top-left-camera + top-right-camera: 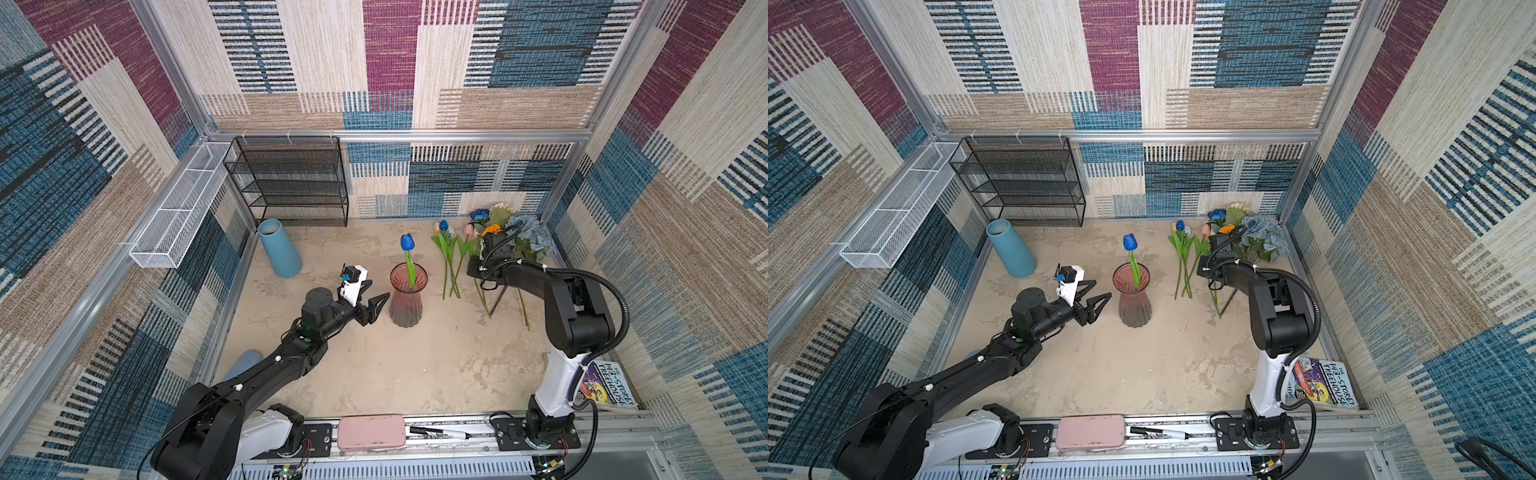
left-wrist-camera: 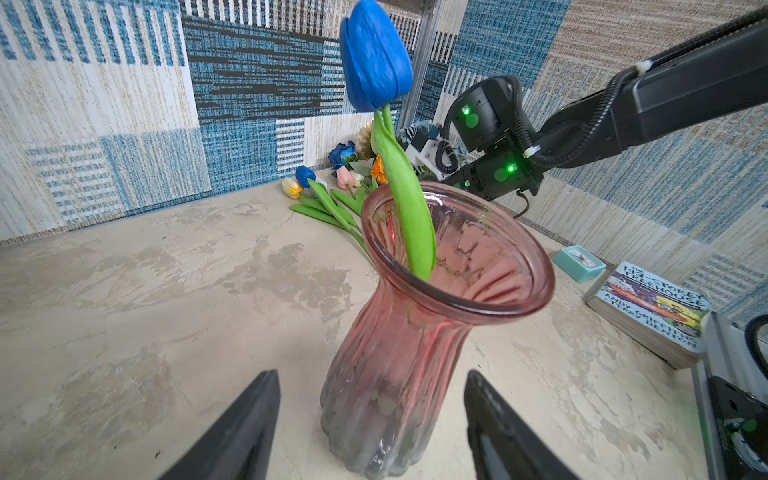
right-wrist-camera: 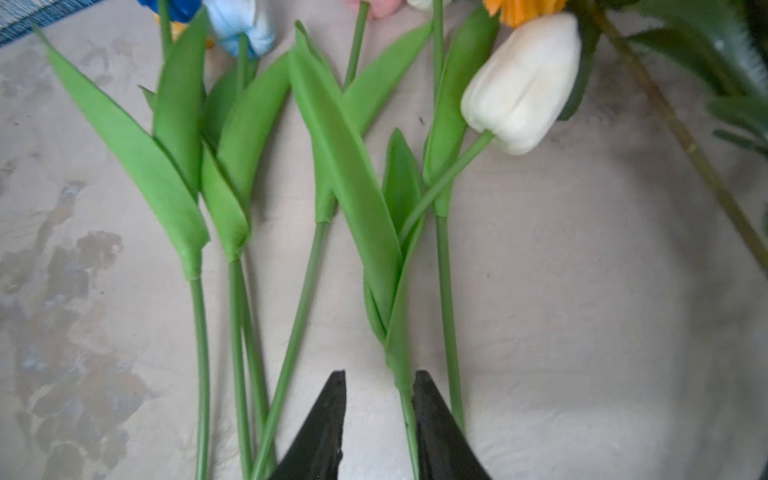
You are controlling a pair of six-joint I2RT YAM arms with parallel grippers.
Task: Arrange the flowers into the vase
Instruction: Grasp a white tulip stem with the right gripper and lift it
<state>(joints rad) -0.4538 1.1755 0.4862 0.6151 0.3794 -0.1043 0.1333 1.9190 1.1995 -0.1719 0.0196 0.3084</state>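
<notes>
White tulip point(image 3: 519, 83) stem between narrowly parted right gripper point(image 3: 380, 374); left gripper point(image 1: 379, 289) wide beside vase point(image 1: 405, 309)

Bright even light, soft right-wrist focus

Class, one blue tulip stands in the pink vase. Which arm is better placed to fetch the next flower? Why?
Right. The right gripper straddles the stem of the white tulip; the left gripper hovers open beside the vase, away from the loose flowers.
</notes>
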